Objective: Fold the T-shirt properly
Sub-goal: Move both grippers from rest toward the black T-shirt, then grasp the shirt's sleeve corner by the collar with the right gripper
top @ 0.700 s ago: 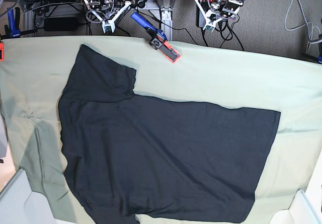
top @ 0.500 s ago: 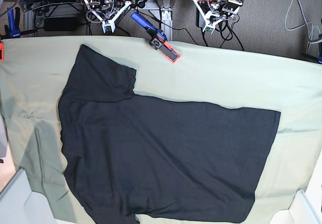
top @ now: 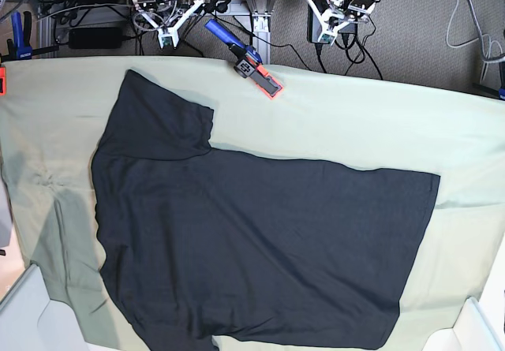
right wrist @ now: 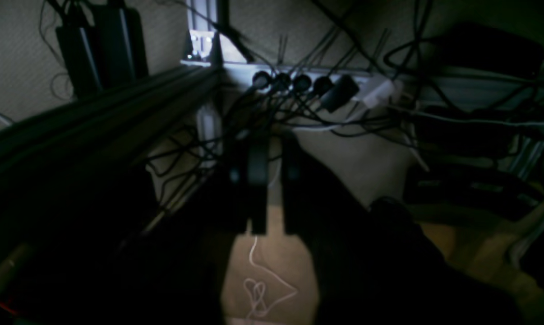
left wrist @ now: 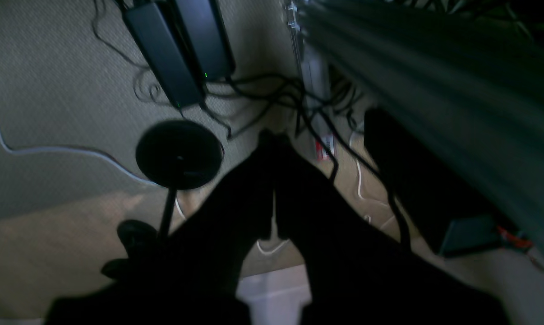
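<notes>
Base view, left to right. The pale green cloth [top: 331, 122] covers the table; the T-shirt [top: 252, 240] lies flat on it, filling the left and centre of the frame, one sleeve reaching toward the upper left and its hem edge at the right. No fold is visible, so the folding appears not yet begun: sleeves and body all remain to be brought in.

At the upper left edge, beyond the cloth, hangs the right gripper [top: 165, 39], clear of the shirt. A blue and orange clamp [top: 246, 59] grips the far table edge at upper centre. At the upper right sits the left gripper [top: 325, 31], also well apart from the shirt.

Wrist views: the left gripper [left wrist: 274, 135] is clenched with nothing between its tips; the right gripper [right wrist: 272, 149] shows a narrow gap and grasps nothing.
</notes>
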